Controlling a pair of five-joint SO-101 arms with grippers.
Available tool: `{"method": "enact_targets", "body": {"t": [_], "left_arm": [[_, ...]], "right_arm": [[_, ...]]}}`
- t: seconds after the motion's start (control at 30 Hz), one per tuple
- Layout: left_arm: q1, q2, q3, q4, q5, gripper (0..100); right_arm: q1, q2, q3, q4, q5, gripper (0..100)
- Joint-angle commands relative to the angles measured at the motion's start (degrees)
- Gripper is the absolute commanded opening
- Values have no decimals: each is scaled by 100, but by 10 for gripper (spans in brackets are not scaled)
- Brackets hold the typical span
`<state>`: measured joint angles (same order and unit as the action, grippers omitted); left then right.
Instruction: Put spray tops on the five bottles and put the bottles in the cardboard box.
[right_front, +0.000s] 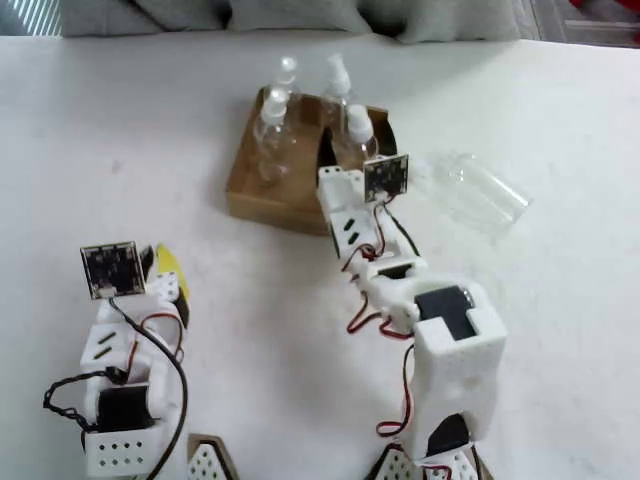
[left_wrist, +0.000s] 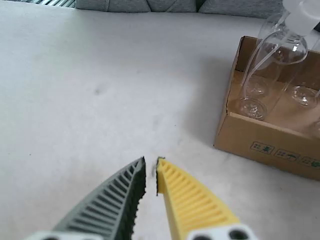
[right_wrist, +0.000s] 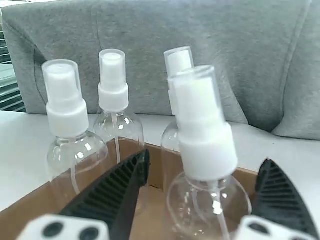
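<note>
Four topped bottles (right_front: 275, 140) stand in the box (right_front: 262, 200), upper middle. The fifth bottle (right_front: 478, 190) lies to its right, unpacked. The right gripper (right_wrist: 206, 160) is wide around one bottle; the left gripper (left_wrist: 151, 172) is nearly closed and empty.

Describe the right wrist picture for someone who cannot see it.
Four clear bottles with white spray tops stand in a cardboard box, seen close up from the right claw. Its two black fingers are open on either side of the nearest bottle. A grey cushion is behind.
</note>
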<state>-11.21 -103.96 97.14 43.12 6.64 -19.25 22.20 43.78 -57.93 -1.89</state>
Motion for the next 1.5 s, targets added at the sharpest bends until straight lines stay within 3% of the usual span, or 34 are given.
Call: {"method": "enact_targets", "body": {"t": [0.0,0.63,1.17,1.47], "left_arm": [[-22,-75,-18,9,9,64],[-22,-75,-18,9,9,64],[-57,-75,-18,0,9,64],[-57,-75,-18,9,9,64]], "right_arm": [[84,-664,246,22,-88,307],[22,-2334,1521,154,-79,307],[-119,-5367,1890,3292,-105,307],[-101,-7785,2119,6141,-88,307]]}}
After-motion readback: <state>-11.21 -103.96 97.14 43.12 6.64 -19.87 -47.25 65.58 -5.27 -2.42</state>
